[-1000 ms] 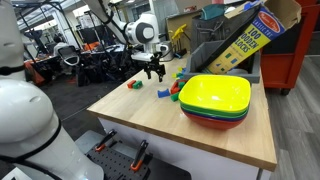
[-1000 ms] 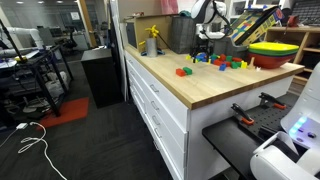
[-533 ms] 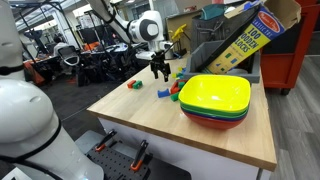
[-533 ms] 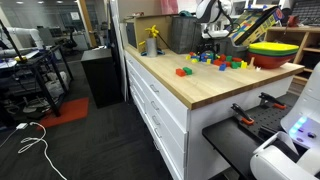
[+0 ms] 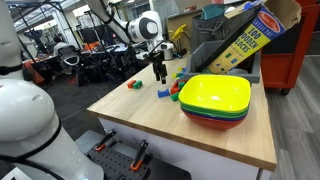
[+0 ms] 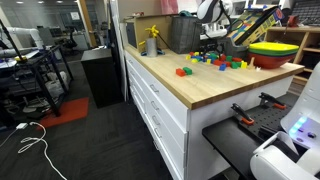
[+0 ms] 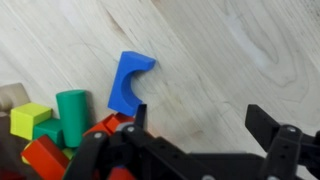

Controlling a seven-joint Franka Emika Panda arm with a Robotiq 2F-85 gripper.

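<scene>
Pale wooden tabletop (image 5: 150,128) is seen in both exterior views, set in a workshop crowded with machinery. Nearest the camera, at lower left of an exterior view, a white robot housing (image 5: 25,120) is noted. Further in, right of centre, a stack of bowls (image 5: 215,98) is set on the wood, yellow on top, green and red beneath. Behind the stack, a scatter of coloured blocks (image 5: 172,90) is spread over the far part of the table. A red-and-green pair (image 5: 133,84) is placed apart to the left.

Above that scatter the gripper (image 5: 158,74) is carried pointing down, close over the wood. Its jaws are spread wide and nothing is held between them.

In the wrist view the blue arch block (image 7: 128,82) is found lying flat at centre left, just beside the frame-left finger (image 7: 140,112); whether they touch cannot be told. A green cylinder (image 7: 71,108), a yellow-green block (image 7: 30,118) and red blocks (image 7: 45,155) are clustered at lower left.

Farthest back, at upper right of an exterior view, a tilted block carton (image 5: 245,40) is propped.
</scene>
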